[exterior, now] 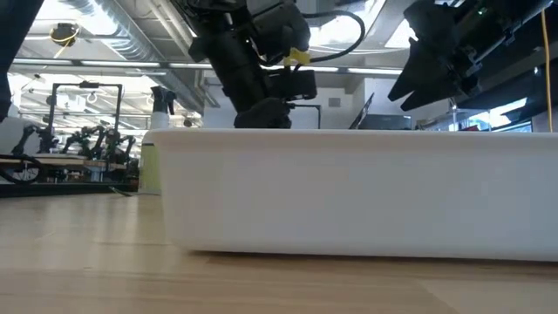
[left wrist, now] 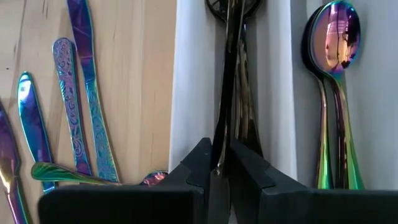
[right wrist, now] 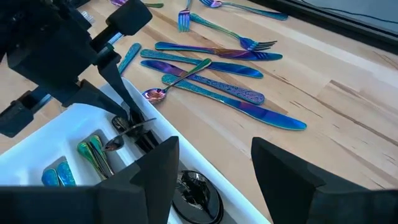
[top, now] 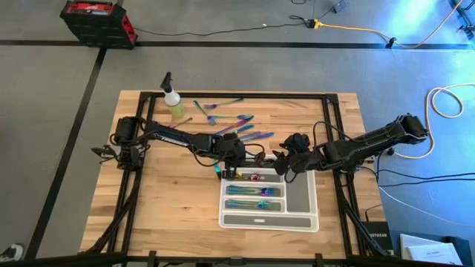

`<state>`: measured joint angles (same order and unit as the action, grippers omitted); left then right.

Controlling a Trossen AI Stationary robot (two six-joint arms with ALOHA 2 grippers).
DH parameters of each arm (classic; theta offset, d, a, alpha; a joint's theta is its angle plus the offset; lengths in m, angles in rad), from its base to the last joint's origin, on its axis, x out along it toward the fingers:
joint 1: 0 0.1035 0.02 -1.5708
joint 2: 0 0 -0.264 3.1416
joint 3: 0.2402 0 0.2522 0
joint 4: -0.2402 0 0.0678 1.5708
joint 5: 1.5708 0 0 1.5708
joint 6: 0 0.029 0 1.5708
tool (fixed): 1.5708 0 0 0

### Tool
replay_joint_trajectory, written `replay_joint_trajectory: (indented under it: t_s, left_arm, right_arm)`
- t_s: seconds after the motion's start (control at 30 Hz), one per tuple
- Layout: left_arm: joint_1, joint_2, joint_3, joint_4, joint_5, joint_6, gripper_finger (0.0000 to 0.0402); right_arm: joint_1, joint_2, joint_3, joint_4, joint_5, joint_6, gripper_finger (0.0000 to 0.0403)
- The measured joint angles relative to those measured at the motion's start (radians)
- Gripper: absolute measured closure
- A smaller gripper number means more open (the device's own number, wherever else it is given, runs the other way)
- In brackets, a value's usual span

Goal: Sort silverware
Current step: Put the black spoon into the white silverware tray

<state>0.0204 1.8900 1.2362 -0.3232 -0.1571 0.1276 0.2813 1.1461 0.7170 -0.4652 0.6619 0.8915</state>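
Your left gripper [left wrist: 219, 168] is down in the tray's top compartment, pinched on a dark spoon [left wrist: 229, 81].

Look at the white tray [top: 312, 215]: the left fingers [left wrist: 198, 163] are nearly together around the slim handle of that dark spoon, whose bowl lies among other dark pieces in the compartment. Rainbow spoons [left wrist: 336, 74] fill the next slot. Your right gripper [right wrist: 214, 165] hovers over the tray's far corner, jaws about half open and holding nothing. Loose knives [right wrist: 230, 93] and forks [right wrist: 249, 43] lie on the wooden table [top: 171, 208] beside the tray, near the spray bottle [top: 174, 100].
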Motion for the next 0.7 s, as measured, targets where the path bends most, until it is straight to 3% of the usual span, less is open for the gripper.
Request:
replay_joint_trajectory:
  t_s: [0.7]
  left_arm:
    - [-0.001, -0.004, 0.000, 0.045, 0.001, -0.069, 0.0305]
  right_arm:
    - [0.000, 0.000, 0.000, 0.005, -0.028, 0.026, 0.0217]
